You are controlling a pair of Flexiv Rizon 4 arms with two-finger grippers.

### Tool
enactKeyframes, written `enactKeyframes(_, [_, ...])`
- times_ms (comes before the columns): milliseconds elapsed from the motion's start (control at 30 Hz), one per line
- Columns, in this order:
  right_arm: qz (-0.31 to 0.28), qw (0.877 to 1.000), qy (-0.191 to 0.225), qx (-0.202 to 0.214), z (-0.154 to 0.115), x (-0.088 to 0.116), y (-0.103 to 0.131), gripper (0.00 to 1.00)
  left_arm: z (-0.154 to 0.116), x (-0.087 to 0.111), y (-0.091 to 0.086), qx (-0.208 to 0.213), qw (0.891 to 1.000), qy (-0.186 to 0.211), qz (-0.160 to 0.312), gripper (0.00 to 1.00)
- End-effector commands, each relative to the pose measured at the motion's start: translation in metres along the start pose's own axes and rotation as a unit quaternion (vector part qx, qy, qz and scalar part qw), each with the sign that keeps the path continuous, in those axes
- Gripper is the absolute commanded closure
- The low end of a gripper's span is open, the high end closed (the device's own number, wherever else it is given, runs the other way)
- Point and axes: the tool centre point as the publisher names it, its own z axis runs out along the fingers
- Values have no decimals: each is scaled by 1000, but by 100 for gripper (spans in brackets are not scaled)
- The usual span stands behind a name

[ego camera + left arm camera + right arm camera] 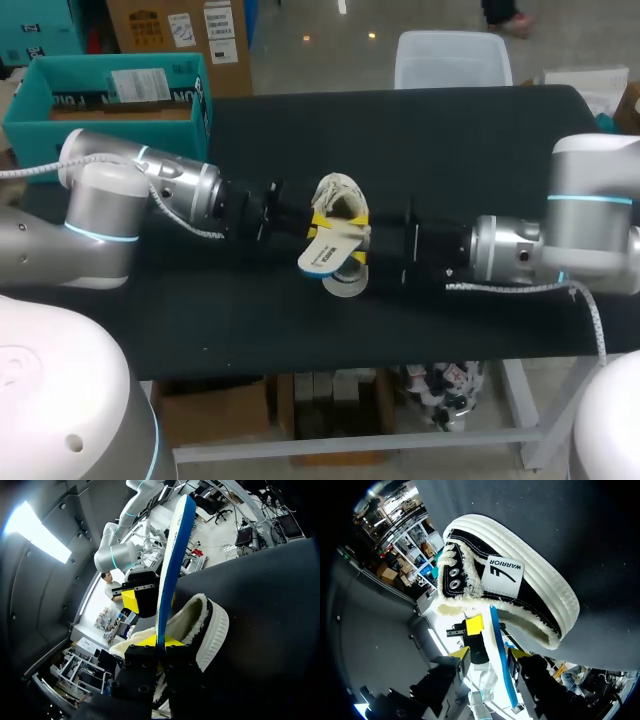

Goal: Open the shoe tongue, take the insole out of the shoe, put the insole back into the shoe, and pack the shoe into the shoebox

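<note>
At mid-worktop point(480, 140): insole out, the refit apparently next.
Between the two arms, the left jaws are closed on one end of the blue-backed insole point(330, 250), holding it on edge over the fleece-lined mouth of the shoe point(340, 195). The right jaws stand spread, with the insole's edge passing between them unpinched and the shoe just ahead. Removal looks done. I judge the next move calls for steering the insole's free end down into the opening while the shoe is steadied. The surface is plain matte black, and the teal shoebox point(60, 100) waits open at the far left, well apart.
</note>
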Motion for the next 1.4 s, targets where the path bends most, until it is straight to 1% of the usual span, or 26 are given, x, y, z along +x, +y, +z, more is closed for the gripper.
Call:
enactKeyframes(33, [0, 1000, -2, -1, -1, -1, -4, 58, 3, 2, 2, -1, 1000, -5, 0, 100])
enactKeyframes(67, [1, 1000, -4, 1, 0, -1, -3, 62, 3, 2, 2, -1, 1000, -5, 0, 100])
enactKeyframes(100, [2, 1000, -6, 3, 1, -2, -2, 70, 4, 2, 2, -1, 1000, -6, 0, 100])
enactKeyframes(133, [2, 1000, -7, 4, 1, -2, -1, 83, 4, 2, 2, -1, 1000, -6, 0, 100])
enactKeyframes(167, [4, 1000, -9, 5, 2, -3, 0, 100, 4, 2, 2, -1, 1000, -6, 0, 100])
enactKeyframes(333, [7, 1000, -13, 9, 3, -5, 3, 100, 3, -1, 0, 3, 1000, -6, -2, 100])
enactKeyframes(367, [7, 1000, -14, 9, 3, -5, 4, 100, 3, -1, -1, 4, 1000, -6, -1, 98])
enactKeyframes(400, [8, 1000, -15, 9, 3, -5, 4, 100, 2, -2, -3, 7, 1000, -6, -1, 63])
enactKeyframes(433, [8, 1000, -15, 9, 3, -6, 4, 100, 2, -3, -5, 9, 1000, -7, 0, 50])
enactKeyframes(567, [9, 1000, -15, 8, 3, -7, 5, 100, 3, -6, -16, 19, 1000, -7, 6, 51])
enactKeyframes(600, [9, 1000, -15, 7, 3, -7, 5, 100, 4, -6, -18, 28, 1000, -7, 7, 51])
enactKeyframes(667, [10, 1000, -15, 7, 3, -7, 6, 100, 5, -7, -22, 28, 1000, -3, 10, 53])
enactKeyframes(700, [10, 1000, -15, 6, 3, -7, 6, 100, 5, -7, -22, 31, 999, -4, 11, 64])
enactKeyframes(733, [10, 1000, -16, 5, 3, -7, 6, 100, 5, -7, -23, 30, 999, -5, 11, 91])
enactKeyframes(767, [11, 1000, -16, 5, 4, -7, 6, 100, 5, -7, -23, 30, 999, -6, 12, 100])
enactKeyframes(933, [11, 1000, -18, 3, 5, -7, 10, 100, 6, -5, -22, 34, 999, -6, 15, 100])
enactKeyframes(1267, [29, 999, -16, 6, 13, -8, 41, 100, 10, -3, 2, 31, 1000, -2, 1, 100])
enactKeyframes(1400, [35, 999, -16, 4, 15, -7, 48, 100, 10, -4, 10, 28, 1000, -3, -3, 100])
